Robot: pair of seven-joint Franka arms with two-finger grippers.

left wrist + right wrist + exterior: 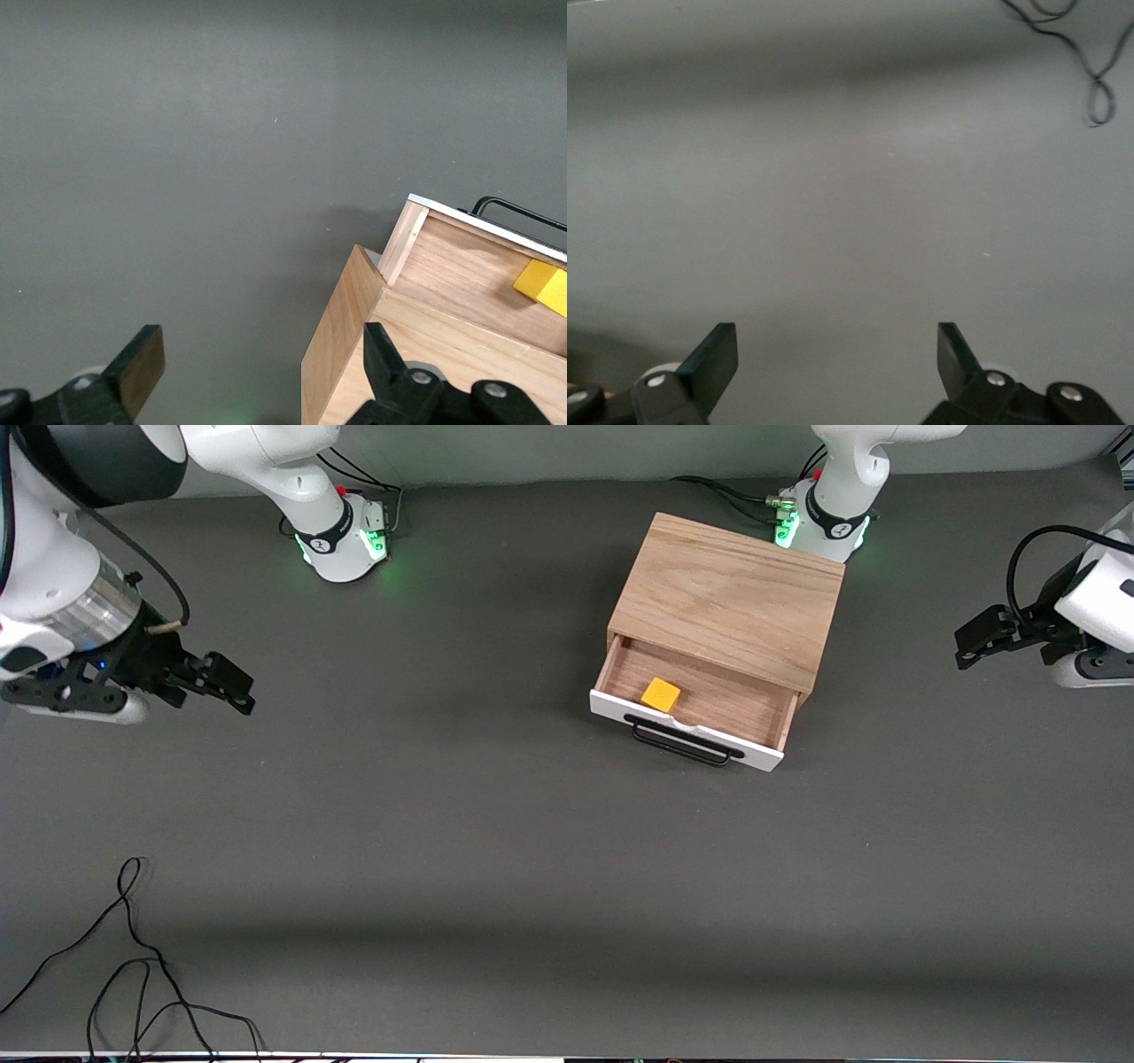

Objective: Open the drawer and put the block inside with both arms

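Note:
The light oak cabinet point(726, 598) stands near the left arm's base. Its white-fronted drawer point(687, 737) with a black wire handle point(682, 742) is pulled open. The small yellow-orange block point(661, 694) lies inside the drawer on the brown wood floor. The left wrist view also shows the block point(542, 288) in the drawer point(478, 266). My left gripper point(974, 642) is open and empty, up in the air at the left arm's end of the table. My right gripper point(232, 684) is open and empty, up over bare table at the right arm's end.
A loose black cable point(133, 965) lies on the dark grey table point(496, 868) near the front camera at the right arm's end; it also shows in the right wrist view point(1090, 62). Cables run from both green-lit bases point(350, 536).

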